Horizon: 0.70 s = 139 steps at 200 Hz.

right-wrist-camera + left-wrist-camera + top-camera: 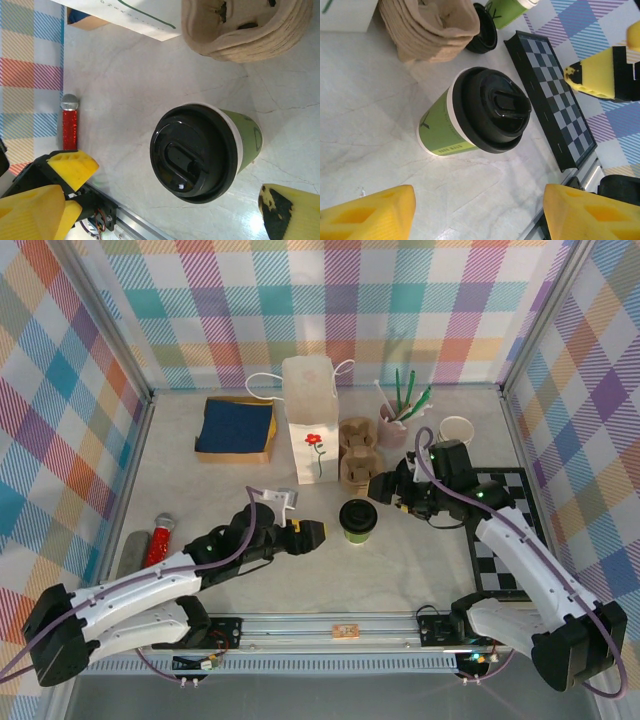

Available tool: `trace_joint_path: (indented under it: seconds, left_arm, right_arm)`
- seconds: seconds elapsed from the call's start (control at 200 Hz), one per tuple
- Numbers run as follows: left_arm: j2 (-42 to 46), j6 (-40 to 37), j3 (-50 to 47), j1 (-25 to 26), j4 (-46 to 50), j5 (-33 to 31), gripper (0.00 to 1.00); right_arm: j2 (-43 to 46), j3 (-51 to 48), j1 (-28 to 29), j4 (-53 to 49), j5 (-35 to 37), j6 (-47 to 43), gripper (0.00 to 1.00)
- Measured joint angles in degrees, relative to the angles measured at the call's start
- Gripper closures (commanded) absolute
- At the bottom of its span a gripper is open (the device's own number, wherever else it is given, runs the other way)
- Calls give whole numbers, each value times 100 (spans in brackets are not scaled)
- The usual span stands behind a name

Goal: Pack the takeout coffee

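**Inspector:** Location of the takeout coffee?

**Operator:** The takeout coffee stands upright on the pale marbled table, just below centre of the overhead frame. Its black lid looks fully seated. The cup touches nothing else. A stack of pulp cup carriers sits above it in that frame. A white paper bag with a red flower stands just beside the stack, up and to the left.

**Inspector:** Condition of your grippers?

**Operator:** My left gripper sits just left of the cup with its jaws apart and nothing between them. In my left wrist view its fingers occupy the bottom corners, and the cup lies ahead of them, untouched. My right gripper sits near the cup's upper right, also spread wide and empty. One of its fingers shows at the lower right of the right wrist view, clear of the cup.

**Inspector:** Progress against the task?

**Operator:** In my judgement the cup is ready to pack, since it is lidded and standing free. The packing itself is not yet started. The cup is not gripped or lifted, and it is neither in a carrier nor in the bag. Left to do are the grasp, the transfer and the placing. I judge the bag to be the likely destination, but I cannot confirm that from here.
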State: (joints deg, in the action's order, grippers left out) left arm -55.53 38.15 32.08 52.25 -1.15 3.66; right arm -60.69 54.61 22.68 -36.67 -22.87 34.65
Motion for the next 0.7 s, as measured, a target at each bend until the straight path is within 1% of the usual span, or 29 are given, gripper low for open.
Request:
trace_joint_path:
  seconds: [0.435, 0.695]
  left_arm:
    - [-1305, 160, -9, -46, -789, 345, 35]
    - [-1561, 216, -4, -85, -1104, 450, 35]
  right_arm:
    - [11, -315, -24, -31, -61, -70, 1]
    - [162, -400, -24, -17, -59, -72, 1]
